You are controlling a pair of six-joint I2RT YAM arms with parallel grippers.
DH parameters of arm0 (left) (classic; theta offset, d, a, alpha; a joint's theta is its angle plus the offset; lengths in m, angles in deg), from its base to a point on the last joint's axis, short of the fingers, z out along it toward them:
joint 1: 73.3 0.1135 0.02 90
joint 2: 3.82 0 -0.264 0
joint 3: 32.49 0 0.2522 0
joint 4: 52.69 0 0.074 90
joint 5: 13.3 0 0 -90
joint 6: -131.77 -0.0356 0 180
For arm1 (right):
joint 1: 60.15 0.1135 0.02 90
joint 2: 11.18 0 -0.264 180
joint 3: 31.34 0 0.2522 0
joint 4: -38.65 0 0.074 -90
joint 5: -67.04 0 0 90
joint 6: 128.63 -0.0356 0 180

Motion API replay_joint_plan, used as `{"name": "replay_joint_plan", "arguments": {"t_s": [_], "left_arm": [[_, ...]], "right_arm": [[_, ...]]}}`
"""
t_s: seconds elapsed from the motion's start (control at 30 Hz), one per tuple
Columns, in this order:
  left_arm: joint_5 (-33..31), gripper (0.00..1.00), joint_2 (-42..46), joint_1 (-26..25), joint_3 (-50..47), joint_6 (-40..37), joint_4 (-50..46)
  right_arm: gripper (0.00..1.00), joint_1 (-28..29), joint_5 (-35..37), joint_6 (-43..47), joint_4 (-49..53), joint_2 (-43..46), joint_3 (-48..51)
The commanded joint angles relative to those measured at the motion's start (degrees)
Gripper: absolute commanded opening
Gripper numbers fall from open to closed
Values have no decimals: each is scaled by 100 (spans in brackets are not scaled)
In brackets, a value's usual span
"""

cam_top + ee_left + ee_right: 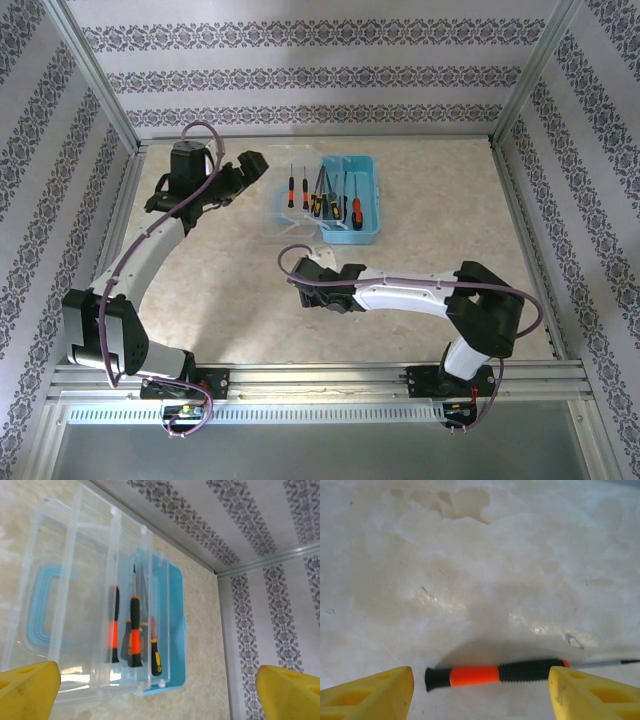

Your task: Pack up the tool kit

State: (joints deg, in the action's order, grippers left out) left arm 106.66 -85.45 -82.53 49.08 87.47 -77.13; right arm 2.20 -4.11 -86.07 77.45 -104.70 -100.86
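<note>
The tool kit is a blue box (366, 200) with its clear lid (285, 205) folded open to the left, and several orange-and-black screwdrivers (320, 200) lie in it. My left gripper (248, 168) hovers open just left of the lid. Its wrist view looks onto the lid (75, 580), the blue box (176, 630) and the screwdrivers (134, 630), with nothing between the fingers (30, 690). My right gripper (303, 274) is low over the table in front of the kit. It is open around a loose screwdriver (495, 674) lying flat, crosswise between its fingertips (595, 695).
The metal frame posts (90, 70) and patterned walls close in the marble-look table (430, 230) on three sides. The right arm (420, 295) stretches across the table's front. The lid's blue handle (40, 605) lies on the side nearest the left gripper.
</note>
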Motion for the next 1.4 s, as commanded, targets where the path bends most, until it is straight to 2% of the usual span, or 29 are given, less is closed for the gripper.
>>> {"name": "replay_joint_plan", "arguments": {"t_s": [0.0, 0.13, 0.4, 0.83, 1.37], "left_arm": [[121, 100, -173, -357, -1, -48, 124], [73, 100, -235, -631, 39, -129, 31], [-16, 100, -126, -651, 60, -197, -36], [-69, 100, -117, -656, 101, -279, -111], [-183, 100, -28, -646, 163, -426, -235]], "right_arm": [[72, -49, -344, -434, -272, 255, 488], [72, -61, -585, -698, -825, 482, 1092], [73, -507, -848, -602, -1607, 455, 1537], [72, -1061, -925, 237, -1505, -193, 658], [69, -1128, -883, 792, -904, -826, -402]]}}
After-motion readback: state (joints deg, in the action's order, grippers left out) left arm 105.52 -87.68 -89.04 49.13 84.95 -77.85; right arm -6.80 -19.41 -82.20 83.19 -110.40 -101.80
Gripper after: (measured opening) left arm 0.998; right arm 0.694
